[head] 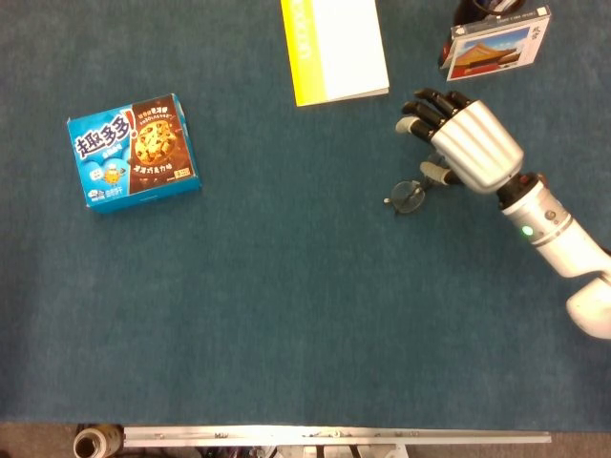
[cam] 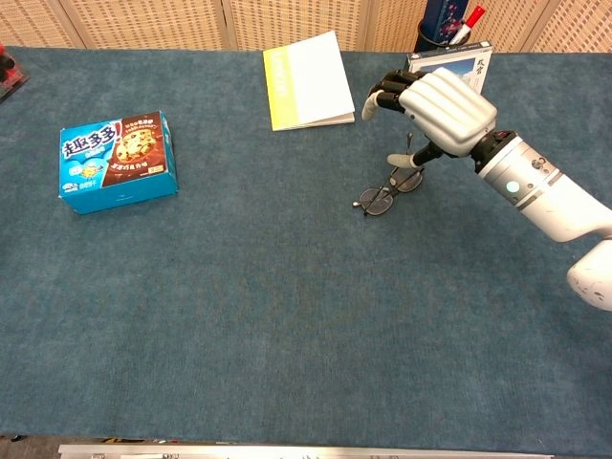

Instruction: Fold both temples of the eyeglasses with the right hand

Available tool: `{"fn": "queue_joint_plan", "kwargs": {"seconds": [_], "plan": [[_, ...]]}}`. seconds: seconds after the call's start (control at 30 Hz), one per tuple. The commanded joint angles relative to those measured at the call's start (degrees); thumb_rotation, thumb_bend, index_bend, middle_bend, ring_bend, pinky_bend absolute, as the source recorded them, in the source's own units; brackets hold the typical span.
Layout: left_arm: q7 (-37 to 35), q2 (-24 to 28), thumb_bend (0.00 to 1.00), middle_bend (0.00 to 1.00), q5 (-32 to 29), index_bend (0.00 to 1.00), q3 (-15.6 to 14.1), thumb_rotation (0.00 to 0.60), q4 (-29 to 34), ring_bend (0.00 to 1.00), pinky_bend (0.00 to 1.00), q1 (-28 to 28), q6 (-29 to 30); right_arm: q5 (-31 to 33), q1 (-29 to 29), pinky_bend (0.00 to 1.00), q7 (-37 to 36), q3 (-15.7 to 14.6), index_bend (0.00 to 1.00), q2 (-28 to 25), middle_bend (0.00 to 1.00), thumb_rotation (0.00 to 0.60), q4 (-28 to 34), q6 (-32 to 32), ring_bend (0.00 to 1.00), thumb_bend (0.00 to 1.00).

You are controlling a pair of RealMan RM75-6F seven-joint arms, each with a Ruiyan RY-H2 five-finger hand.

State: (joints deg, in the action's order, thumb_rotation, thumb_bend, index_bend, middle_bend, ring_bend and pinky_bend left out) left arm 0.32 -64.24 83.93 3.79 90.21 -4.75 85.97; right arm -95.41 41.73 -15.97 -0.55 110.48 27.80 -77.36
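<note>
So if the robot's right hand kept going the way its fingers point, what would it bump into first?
Probably the yellow-edged notebook. The right hand points its fingers up and left across the table. The glasses lie under it, beside that line. Height is hard to judge, so it might pass above the notebook.

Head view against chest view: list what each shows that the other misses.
Only the head view shows the tape roll below the table edge. Only the chest view shows the wicker screen, the red-capped pens in a holder behind the picture box, and a red object at far left. Both share the right hand over the eyeglasses, the cookie box and the yellow-spined book.
</note>
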Motion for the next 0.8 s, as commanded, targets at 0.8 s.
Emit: {"fn": "queue_joint_plan", "kwargs": {"seconds": [0.8], "plan": [[-0.19,0.12,0.29,0.43,-0.02,0.52,0.01,0.6,-0.01,0.28,0.39,0.01,-0.03,0.19,-2.11,0.4,-2.68,-1.87,0.39,3.8,0.33,0.6,-8.85,4.3,0.22,0.12]]}}
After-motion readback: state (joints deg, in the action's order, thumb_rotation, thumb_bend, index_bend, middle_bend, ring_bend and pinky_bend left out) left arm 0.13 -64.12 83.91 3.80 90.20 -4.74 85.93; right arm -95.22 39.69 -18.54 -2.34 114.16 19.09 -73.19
